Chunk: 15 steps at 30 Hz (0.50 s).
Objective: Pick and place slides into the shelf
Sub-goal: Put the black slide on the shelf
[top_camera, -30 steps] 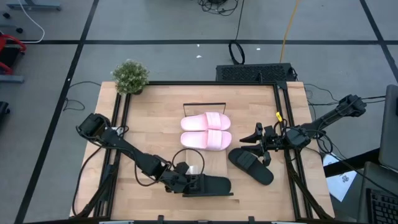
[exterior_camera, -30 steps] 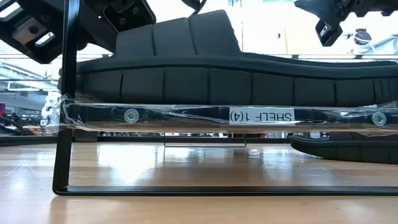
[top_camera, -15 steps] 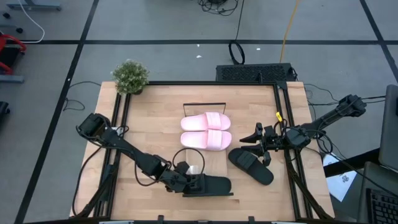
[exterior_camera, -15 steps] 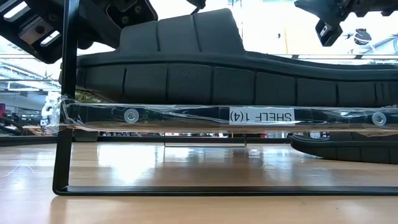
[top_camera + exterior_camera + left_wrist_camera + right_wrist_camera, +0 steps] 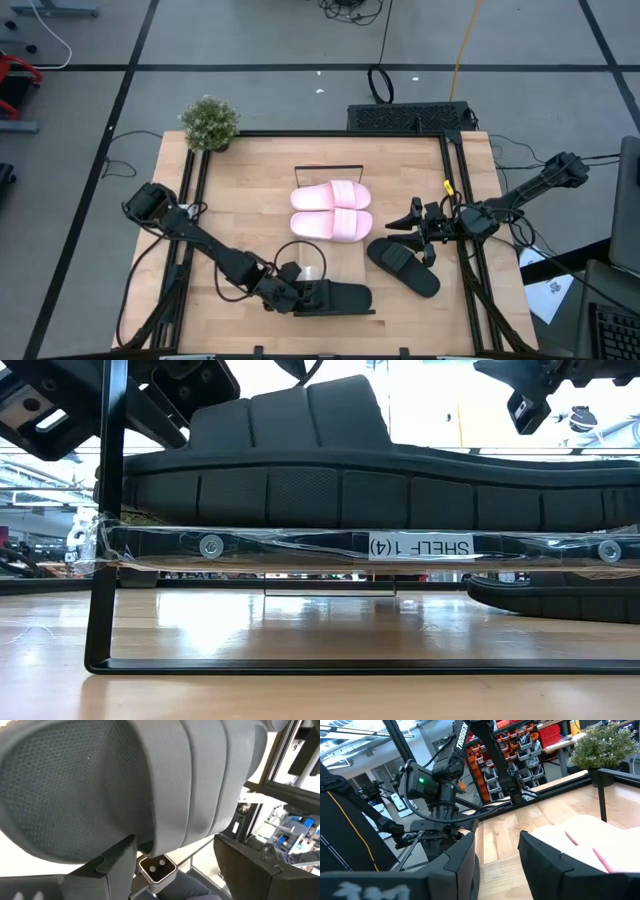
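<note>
One black slide lies across the near end of the shelf, its sole flat on the board. My left gripper is at this slide's left end. It is open, with both fingers on the same side of the ridged strap. Two pale pink slides lie side by side on the shelf's middle. The second black slide rests on the tabletop to the right of the shelf. My right gripper hovers open just beyond it, toward the far side. My left gripper comes at a slant from the table's left, and its fingers stand wide apart beside the black slide's strap. The strap fills the wrist view, and I cannot tell whether either finger touches it.
A potted plant stands at the table's far left corner. Black frame bars run along the table's sides. A keyboard lies past the right edge. Bare tabletop shows left of the shelf.
The left gripper has drawn back slightly toward the table's left. The black slide still lies on the shelf board.
</note>
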{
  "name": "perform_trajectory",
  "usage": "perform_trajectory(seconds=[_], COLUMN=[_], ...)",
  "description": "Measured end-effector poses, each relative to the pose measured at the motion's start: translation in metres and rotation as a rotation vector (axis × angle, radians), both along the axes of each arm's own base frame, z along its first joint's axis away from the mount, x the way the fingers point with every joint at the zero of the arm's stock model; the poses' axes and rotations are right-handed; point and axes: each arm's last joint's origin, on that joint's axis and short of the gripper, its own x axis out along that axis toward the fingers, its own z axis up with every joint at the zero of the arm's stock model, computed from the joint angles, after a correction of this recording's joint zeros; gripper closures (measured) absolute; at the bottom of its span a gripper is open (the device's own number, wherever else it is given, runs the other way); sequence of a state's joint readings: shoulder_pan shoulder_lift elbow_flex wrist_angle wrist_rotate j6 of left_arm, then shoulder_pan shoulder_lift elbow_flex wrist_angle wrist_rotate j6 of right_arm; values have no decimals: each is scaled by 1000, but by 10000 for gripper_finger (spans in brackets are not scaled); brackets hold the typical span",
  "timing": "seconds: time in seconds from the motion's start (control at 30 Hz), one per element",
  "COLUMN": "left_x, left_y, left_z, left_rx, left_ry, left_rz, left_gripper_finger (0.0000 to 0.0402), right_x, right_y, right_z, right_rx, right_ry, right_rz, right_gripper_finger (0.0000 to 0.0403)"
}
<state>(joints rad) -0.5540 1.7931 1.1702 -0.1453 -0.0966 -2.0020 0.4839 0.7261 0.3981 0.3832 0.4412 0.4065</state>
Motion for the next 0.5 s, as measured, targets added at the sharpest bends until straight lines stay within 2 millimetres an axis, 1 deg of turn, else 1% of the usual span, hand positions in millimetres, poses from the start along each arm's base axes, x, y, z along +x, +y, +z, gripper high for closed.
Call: perform_trajectory(seconds=[0.17, 0.33, 0.4, 0.5], left_x=[-2, -9, -18, -30], left_y=[-1, 0, 3, 9], left_z=[-1, 6, 11, 25], left_rx=[1, 8, 32, 55], left_ry=[18, 41, 87, 113], left_rz=[20, 15, 16, 34], left_gripper_finger=[143, 144, 147, 148], right_x=[0, 0, 0, 0], right_y=[0, 0, 0, 0], right_z=[0, -1, -1, -2], right_rx=[0, -5, -6, -10], right_ry=[1, 11, 12, 19], right_rz=[0, 1, 1, 2], right_gripper_finger=[261, 261, 261, 261])
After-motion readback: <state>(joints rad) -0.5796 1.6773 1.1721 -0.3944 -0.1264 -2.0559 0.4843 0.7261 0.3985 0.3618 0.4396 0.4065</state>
